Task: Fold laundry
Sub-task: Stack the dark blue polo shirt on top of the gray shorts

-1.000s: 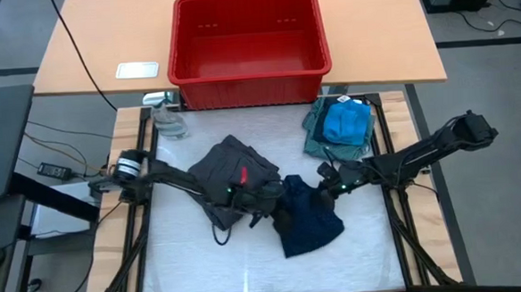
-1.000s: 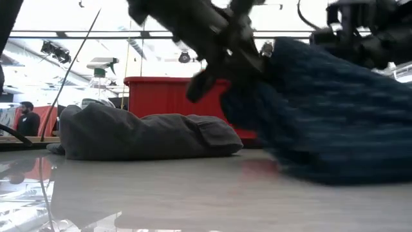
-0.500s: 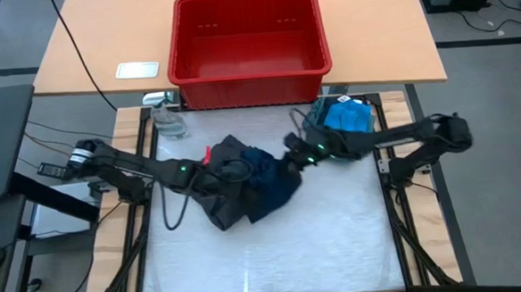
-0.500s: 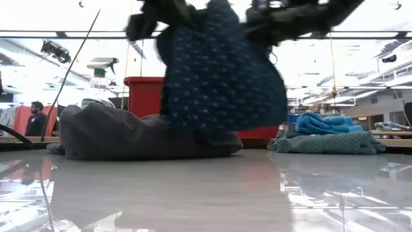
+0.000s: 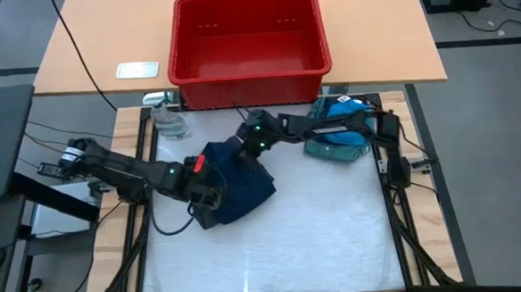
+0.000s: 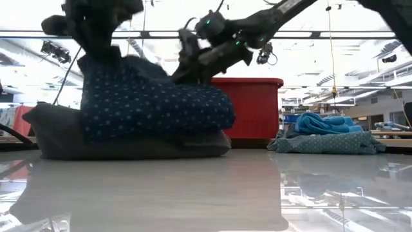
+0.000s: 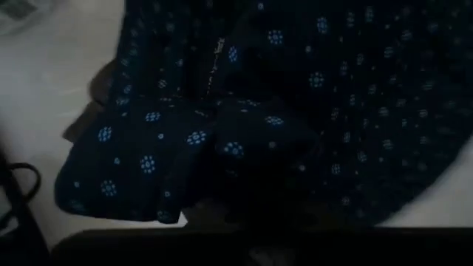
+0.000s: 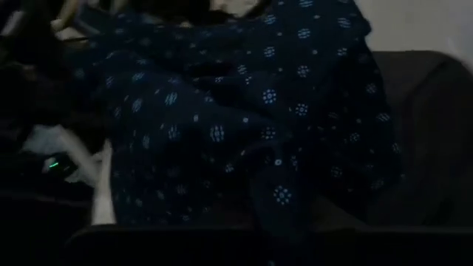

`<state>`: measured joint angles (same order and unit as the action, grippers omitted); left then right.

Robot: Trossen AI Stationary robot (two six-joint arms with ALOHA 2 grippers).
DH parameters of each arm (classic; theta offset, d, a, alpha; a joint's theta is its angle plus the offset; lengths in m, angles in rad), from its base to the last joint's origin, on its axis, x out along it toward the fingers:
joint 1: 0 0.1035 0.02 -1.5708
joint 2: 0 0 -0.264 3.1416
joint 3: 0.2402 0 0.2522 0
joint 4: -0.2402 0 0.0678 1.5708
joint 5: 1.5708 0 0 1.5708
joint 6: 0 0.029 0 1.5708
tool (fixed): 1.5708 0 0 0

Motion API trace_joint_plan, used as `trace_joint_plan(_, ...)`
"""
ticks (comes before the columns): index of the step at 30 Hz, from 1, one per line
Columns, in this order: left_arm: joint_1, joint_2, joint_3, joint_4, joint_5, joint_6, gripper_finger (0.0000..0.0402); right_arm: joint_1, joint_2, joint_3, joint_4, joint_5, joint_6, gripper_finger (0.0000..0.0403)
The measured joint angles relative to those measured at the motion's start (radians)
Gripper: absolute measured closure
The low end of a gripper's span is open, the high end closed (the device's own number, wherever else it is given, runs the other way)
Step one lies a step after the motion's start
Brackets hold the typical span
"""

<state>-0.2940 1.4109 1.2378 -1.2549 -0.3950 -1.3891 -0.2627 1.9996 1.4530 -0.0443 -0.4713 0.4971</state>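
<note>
Since the earlier frame we are seeing the navy dotted piece (image 5: pixel 240 183) carried leftward across the table and laid over the large charcoal-grey garment (image 5: pixel 212 213), where it is now lying draped with its left part still held up. Both arms are sitting farther left and closer to the red bin (image 5: pixel 248 35) than before.

We are watching the left gripper (image 5: pixel 208 195) holding up the left part of the dotted cloth, above the pile. In the left wrist view the dotted fabric (image 7: pixel 295 96) is filling the picture and the fingers are lost in shadow, so we cannot see how they are gripping it.

Meanwhile the right gripper (image 5: pixel 253 143) is hovering at the far edge of the same cloth, just in front of the bin. From the low view it (image 6: pixel 187 55) is standing above the top of the dotted heap (image 6: pixel 154 106), and it may be touching the fabric, though we cannot say for sure. Its fingers are equally hidden in the right wrist view, where dotted cloth (image 8: pixel 244 111) is covering the frame, so we cannot tell their state either.

We are also seeing the bright blue small garment (image 5: pixel 344 122) resting on the grey-green shirt (image 5: pixel 336 147) at the right rear of the table, well apart from the pile. A spray bottle (image 5: pixel 160 108) is standing at the left rear corner, and a white card (image 5: pixel 138 70) is sitting on the wooden table (image 5: pixel 86 48) beside the bin.
</note>
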Motion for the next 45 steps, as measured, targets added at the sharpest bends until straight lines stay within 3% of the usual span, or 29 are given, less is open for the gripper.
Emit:
trace_joint_plan(2,0.017,0.002,-0.035,-0.015,-0.011,-0.024,0.0354,-0.017,0.045,0.044,-0.028,0.027,-0.003,0.0375)
trace_joint_plan(7,0.097,0.002,-0.119,-0.024,-0.028,-0.047,0.0307,-0.062,0.111,0.107,-0.093,0.078,0.005,0.0303)
trace_joint_plan(10,0.156,0.002,-0.191,-0.010,-0.056,-0.054,0.0291,-0.080,0.112,0.114,-0.130,0.111,0.000,0.0265)
trace_joint_plan(15,0.224,0.002,-0.297,0.067,0.000,-0.055,0.0280,-0.096,0.063,0.115,-0.163,0.110,-0.027,0.0230)
trace_joint_plan(21,0.202,-0.002,-0.235,0.048,0.037,0.000,0.0280,-0.078,-0.033,0.118,-0.183,0.103,-0.042,0.0226)
trace_joint_plan(25,0.180,-0.015,-0.148,0.042,0.004,0.065,0.0279,-0.009,-0.022,0.115,-0.240,0.061,-0.103,0.0228)
trace_joint_plan(28,0.177,-0.019,-0.132,0.054,-0.016,0.076,0.0279,0.050,0.008,0.104,-0.235,0.110,-0.141,0.0231)
trace_joint_plan(31,0.177,-0.021,-0.185,0.185,-0.031,0.102,0.0279,0.078,0.046,0.072,-0.219,0.174,-0.136,0.0234)
trace_joint_plan(37,0.186,0.018,-0.430,0.576,0.012,0.068,0.0279,0.074,0.063,-0.041,-0.206,0.237,-0.100,0.0242)
trace_joint_plan(41,0.177,0.041,-0.508,0.800,0.062,0.002,0.0281,0.075,0.024,-0.127,-0.230,0.184,-0.086,0.0244)
trace_joint_plan(45,0.145,0.083,-0.490,0.929,0.074,-0.009,0.0291,0.101,-0.054,-0.227,-0.263,0.084,-0.030,0.0244)
